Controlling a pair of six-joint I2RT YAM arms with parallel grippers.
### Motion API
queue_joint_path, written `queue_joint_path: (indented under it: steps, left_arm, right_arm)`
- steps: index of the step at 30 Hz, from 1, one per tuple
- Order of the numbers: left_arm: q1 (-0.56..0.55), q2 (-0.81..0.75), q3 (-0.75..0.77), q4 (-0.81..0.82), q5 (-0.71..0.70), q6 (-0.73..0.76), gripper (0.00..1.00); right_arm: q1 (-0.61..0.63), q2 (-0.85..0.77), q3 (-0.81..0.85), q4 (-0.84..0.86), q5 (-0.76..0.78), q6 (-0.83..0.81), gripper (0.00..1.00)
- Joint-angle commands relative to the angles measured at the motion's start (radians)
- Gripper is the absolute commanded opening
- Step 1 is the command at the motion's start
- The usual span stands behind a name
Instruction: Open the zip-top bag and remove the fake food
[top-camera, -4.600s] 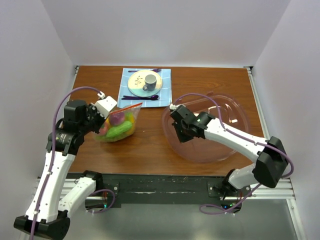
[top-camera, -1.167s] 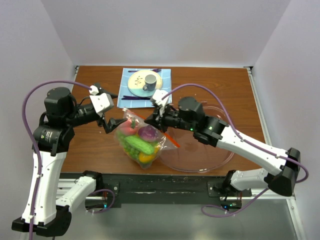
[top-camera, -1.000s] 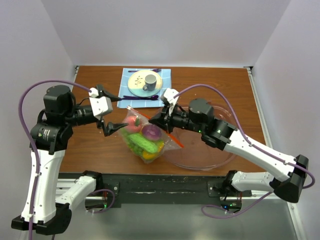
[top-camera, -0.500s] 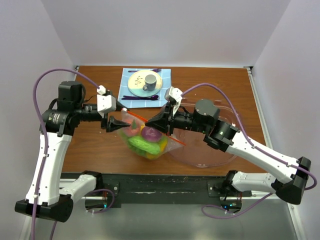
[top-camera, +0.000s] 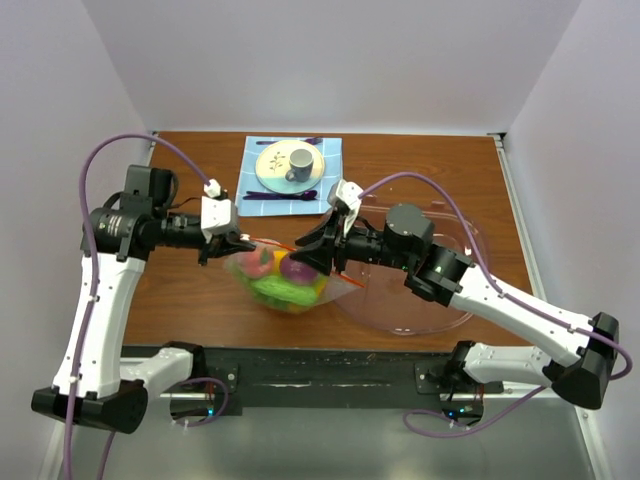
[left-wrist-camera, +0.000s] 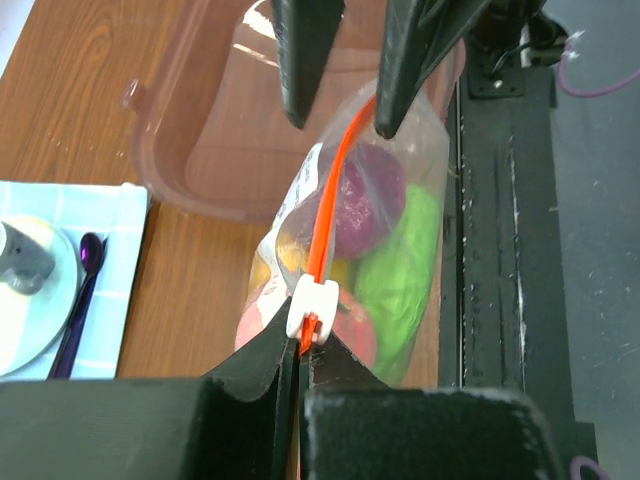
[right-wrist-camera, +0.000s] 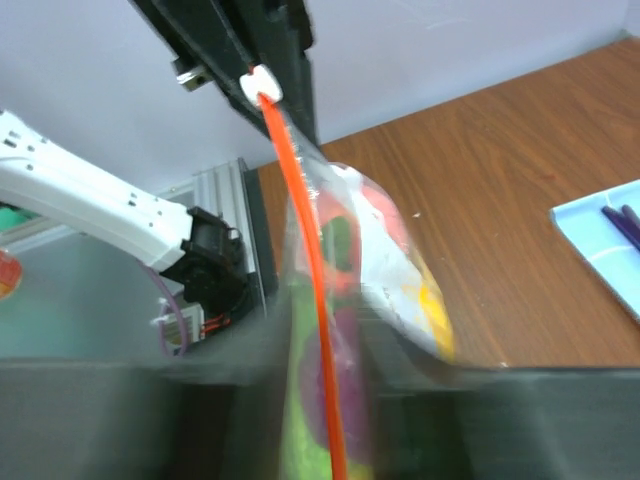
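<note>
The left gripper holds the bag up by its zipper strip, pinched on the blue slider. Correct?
Not quite: the slider is white, not blue, as the left wrist view shows. The left gripper is pinched on it, and the right gripper is opening at the zip-top bag's strip.

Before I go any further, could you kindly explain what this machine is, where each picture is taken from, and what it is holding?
These are two robot arms bolted at the near edge of a wooden table. The wide picture looks down from above and behind them; the other two come from cameras on each wrist.

Between the arms hangs the zip-top bag, holding the fake food. The left claw is shut at the white slider on the bag's orange zipper strip. The right claw is at the strip's other end; it is opening, not gripping.

Also on the table are a large clear bowl and a blue mat with a plate, a grey cup and purple cutlery.
</note>
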Motion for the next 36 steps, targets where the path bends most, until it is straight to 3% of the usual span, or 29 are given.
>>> queue_joint_path:
  steps: [1,5,12,16,23,36]
  left_arm:
    - [0.006,-0.059,0.007,-0.012,-0.036,0.025,0.01]
    - [0.004,-0.072,0.014,-0.012,-0.036,0.010,0.00]
    - [0.004,-0.076,-0.010,-0.012,-0.059,-0.006,0.00]
    - [0.004,-0.083,-0.010,-0.012,-0.078,-0.010,0.00]
    - [0.003,-0.084,-0.018,-0.013,-0.064,-0.009,0.01]
    - [0.003,-0.098,-0.035,-0.012,-0.071,-0.014,0.01]
  right_arm:
    - [0.029,0.029,0.091,0.029,0.041,-0.094,0.52]
    - [0.092,0.193,0.288,-0.069,0.049,-0.199,0.52]
    - [0.152,0.320,0.416,-0.074,0.017,-0.249,0.47]
    - [0.177,0.331,0.442,-0.118,0.023,-0.272,0.36]
    - [0.181,0.313,0.423,-0.115,0.057,-0.289,0.29]
    - [0.181,0.278,0.446,-0.124,0.044,-0.287,0.29]
